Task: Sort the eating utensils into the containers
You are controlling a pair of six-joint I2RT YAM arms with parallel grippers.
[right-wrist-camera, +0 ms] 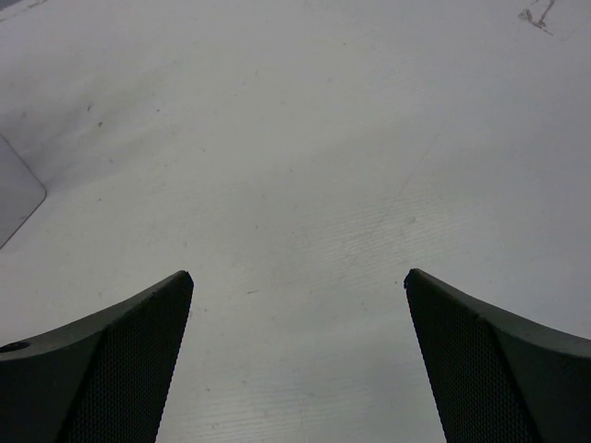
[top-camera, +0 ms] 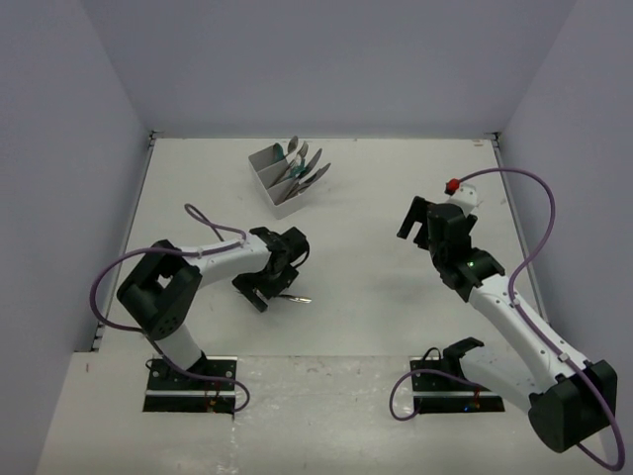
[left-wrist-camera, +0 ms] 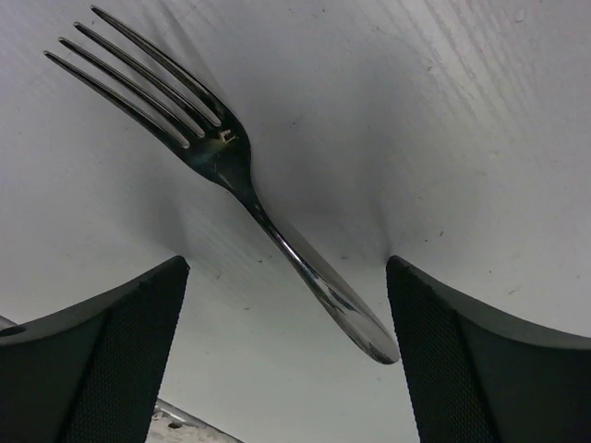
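Left gripper (left-wrist-camera: 284,269) spread open, nothing held, fingers straddling the handle of a silver fork (left-wrist-camera: 226,157) lying flat on the table (top-camera: 376,287). Right gripper (right-wrist-camera: 297,277) likewise open and empty over bare surface. Organiser (top-camera: 275,180) well apart at the far side, several utensils (top-camera: 302,163) poking out. Judged nearly done: only this fork is seen loose, and the path looks unobstructed.
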